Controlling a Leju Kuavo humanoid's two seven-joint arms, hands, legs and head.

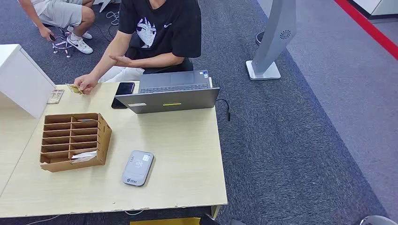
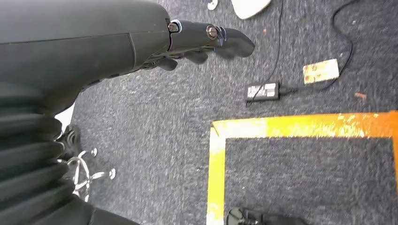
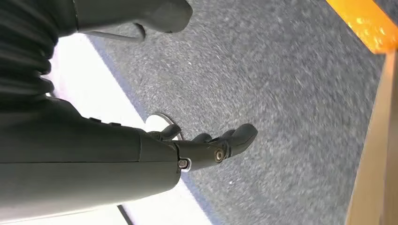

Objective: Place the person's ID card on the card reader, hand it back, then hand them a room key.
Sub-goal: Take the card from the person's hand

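My left hand (image 2: 206, 44) hung down over the carpet, fingers loosely apart and holding nothing. My right hand (image 3: 206, 145) hung the same way, holding nothing. I think both waited because the person's hand (image 1: 86, 83) held the ID card (image 1: 74, 88) at the table's (image 1: 187, 154) far edge. The card reader (image 1: 137, 168) lay near me.

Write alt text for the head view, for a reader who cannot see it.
A seated person in a black T-shirt holds a card at the far left corner of a light wooden table. On the table lie a grey card reader, a wooden slotted box, an open laptop and a black phone.
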